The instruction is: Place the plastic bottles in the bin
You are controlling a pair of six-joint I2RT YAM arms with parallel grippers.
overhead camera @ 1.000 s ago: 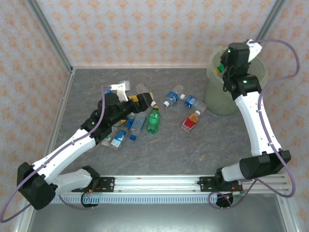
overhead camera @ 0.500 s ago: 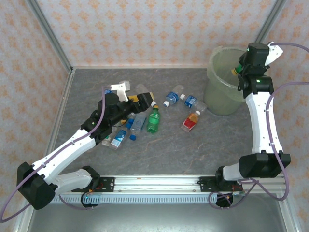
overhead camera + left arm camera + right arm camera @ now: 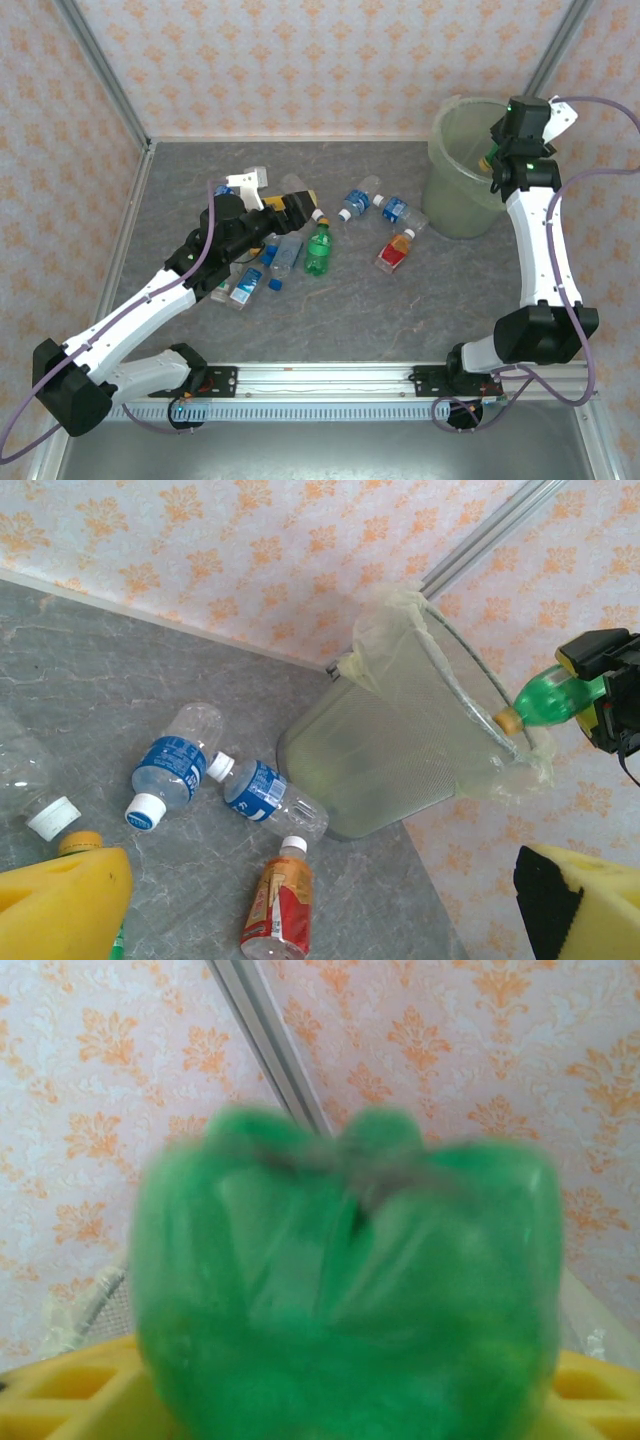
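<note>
My right gripper (image 3: pixel 490 158) hangs over the right rim of the bin (image 3: pixel 450 205), a pale-green bucket with a bag liner. A green bottle (image 3: pixel 560 693) with an orange cap lies between its yellow pads, neck tipped down toward the bin mouth. In the right wrist view the bottle's base (image 3: pixel 345 1300) looks smeared while the wall behind is sharp, and the jaws stand apart around it. My left gripper (image 3: pixel 275 197) is open above the pile of plastic bottles, holding nothing. On the table lie a green bottle (image 3: pixel 318 252), a red-orange one (image 3: pixel 395 250) and clear blue-labelled ones (image 3: pixel 358 198).
More clear bottles (image 3: pixel 245 285) lie under my left arm. Two blue-labelled bottles (image 3: pixel 270 798) and the red-orange bottle (image 3: pixel 275 915) rest just left of the bin's wall (image 3: pixel 400 750). Patterned walls close the back and sides, and a metal rail (image 3: pixel 320 378) runs along the near edge.
My right arm swung right from above the bin's middle to its right rim, and its jaws have widened around the green bottle. The left arm has barely moved.
</note>
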